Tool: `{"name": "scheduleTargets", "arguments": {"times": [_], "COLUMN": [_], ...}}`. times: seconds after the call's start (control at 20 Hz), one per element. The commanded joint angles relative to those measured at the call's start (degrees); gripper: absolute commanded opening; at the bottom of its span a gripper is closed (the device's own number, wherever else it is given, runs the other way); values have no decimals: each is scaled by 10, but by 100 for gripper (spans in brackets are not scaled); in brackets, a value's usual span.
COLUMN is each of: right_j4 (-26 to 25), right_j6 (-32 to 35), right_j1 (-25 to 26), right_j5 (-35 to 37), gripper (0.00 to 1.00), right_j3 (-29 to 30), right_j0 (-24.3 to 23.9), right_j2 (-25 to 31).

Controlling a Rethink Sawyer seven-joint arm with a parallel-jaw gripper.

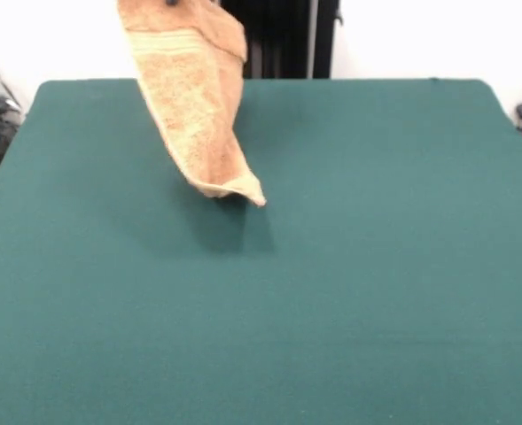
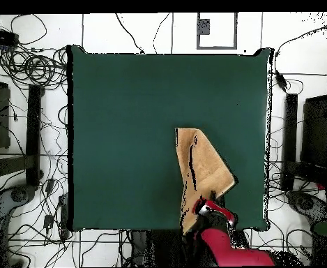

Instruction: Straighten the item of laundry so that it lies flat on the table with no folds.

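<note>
Hanging from the claw (image 2: 202,207) clamped on its top, the towel (image 1: 194,106) dangles upper left, lower corner near the desk (image 1: 376,266), flattening seemingly all still ahead.

Robotics lab, felt-covered table (image 2: 124,105), tangled floor cables (image 2: 33,66) (everywhere)

Towel (image 1: 194,106) hangs over table (image 1: 376,266) near robot-side edge, lower corner perhaps touching.
</note>
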Motion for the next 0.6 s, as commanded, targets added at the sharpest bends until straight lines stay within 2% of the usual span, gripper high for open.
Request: {"name": "scheduleTargets", "arguments": {"times": [0.05, 0.15, 0.35, 0.6], "right_j4": [6, -5, -45, -90], "right_j6": [-279, -333, -378, -358], "right_j1": [-35, -15, 32, 50], "right_j5": [157, 179, 206, 202], "gripper": [0, 0, 0, 0], "right_j3": [47, 19, -37, -56], "right_j0": [-248, -314, -383, -384], "right_j2": [307, 366, 432, 438]}}
